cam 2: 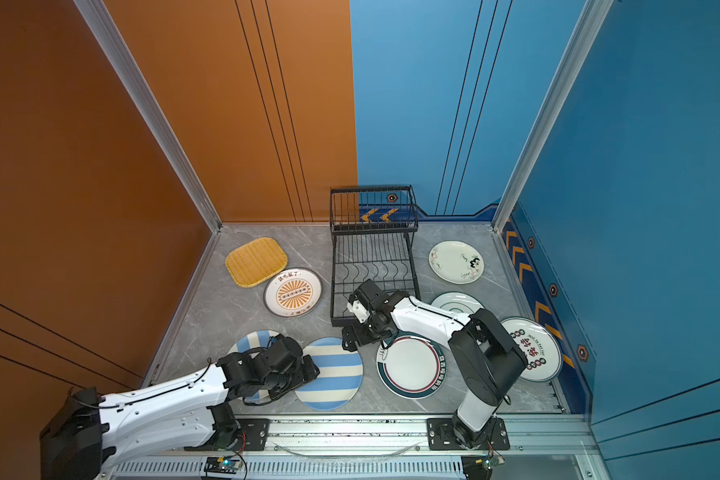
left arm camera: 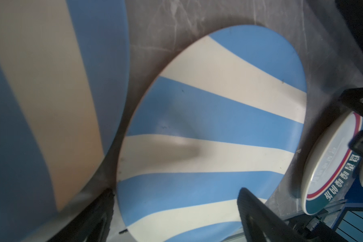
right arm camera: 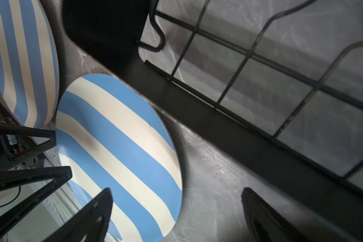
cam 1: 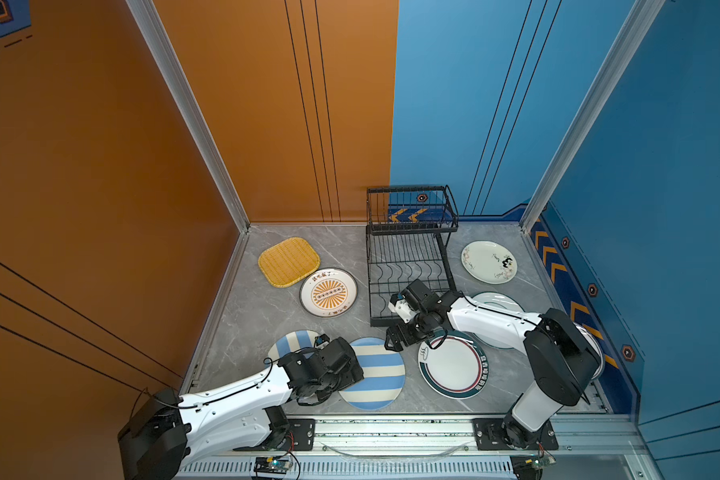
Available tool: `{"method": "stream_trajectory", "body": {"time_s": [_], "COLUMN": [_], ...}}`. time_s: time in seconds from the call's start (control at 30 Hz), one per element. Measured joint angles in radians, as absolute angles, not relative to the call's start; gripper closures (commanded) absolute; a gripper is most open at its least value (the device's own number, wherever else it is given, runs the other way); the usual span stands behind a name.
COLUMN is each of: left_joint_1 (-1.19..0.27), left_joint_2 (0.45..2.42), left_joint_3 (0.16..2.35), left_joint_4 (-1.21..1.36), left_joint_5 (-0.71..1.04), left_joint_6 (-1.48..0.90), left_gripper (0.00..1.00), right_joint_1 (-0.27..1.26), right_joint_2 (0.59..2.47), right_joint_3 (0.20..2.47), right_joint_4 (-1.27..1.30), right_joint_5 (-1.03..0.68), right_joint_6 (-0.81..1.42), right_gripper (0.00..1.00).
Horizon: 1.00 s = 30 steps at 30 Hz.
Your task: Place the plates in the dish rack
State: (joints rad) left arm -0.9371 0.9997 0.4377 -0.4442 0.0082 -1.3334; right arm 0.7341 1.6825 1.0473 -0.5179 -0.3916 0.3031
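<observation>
The black wire dish rack (cam 1: 408,257) (cam 2: 371,257) (right arm camera: 260,83) stands at the back with nothing in it. A blue-and-cream striped plate (cam 1: 377,374) (cam 2: 333,374) (left arm camera: 208,136) (right arm camera: 117,146) lies flat at the front. My left gripper (cam 1: 352,374) (cam 2: 310,372) (left arm camera: 175,190) is open low over its left rim. My right gripper (cam 1: 391,338) (cam 2: 348,338) (right arm camera: 176,189) is open just past its far right rim, near the rack's front corner. A second striped plate (cam 1: 292,340) (left arm camera: 40,104) lies partly under my left arm.
More plates lie flat on the table: yellow woven (cam 1: 288,262), orange sunburst (cam 1: 328,292), green-and-red rimmed (cam 1: 454,365), flowered white (cam 1: 489,262), a green-rimmed one (cam 1: 495,301) under my right arm and a red-lettered one (cam 2: 533,349). Walls enclose three sides.
</observation>
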Motion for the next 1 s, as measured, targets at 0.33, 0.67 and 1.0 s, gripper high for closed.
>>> {"method": "stream_trajectory", "body": {"time_s": [0.33, 0.67, 1.0], "left_joint_1": [-0.939, -0.939, -0.939], "left_joint_2": [1.031, 1.062, 1.080], "left_joint_3": [0.437, 0.448, 0.455], "left_joint_4": [-0.377, -0.354, -0.354], "left_joint_5": [0.028, 0.058, 0.076], "left_joint_6": [-1.336, -1.325, -1.297], "left_gripper": [0.07, 0.09, 0.12], "right_joint_1": [0.734, 0.756, 0.765], "right_joint_2": [1.735, 1.739, 1.738], "right_joint_3": [1.058, 1.056, 1.039], "right_joint_4": [-0.537, -0.551, -0.539], "right_joint_5": [-0.435, -0.470, -0.521], "right_joint_6": [0.296, 0.284, 0.254], "right_gripper": [0.02, 0.06, 0.10]}}
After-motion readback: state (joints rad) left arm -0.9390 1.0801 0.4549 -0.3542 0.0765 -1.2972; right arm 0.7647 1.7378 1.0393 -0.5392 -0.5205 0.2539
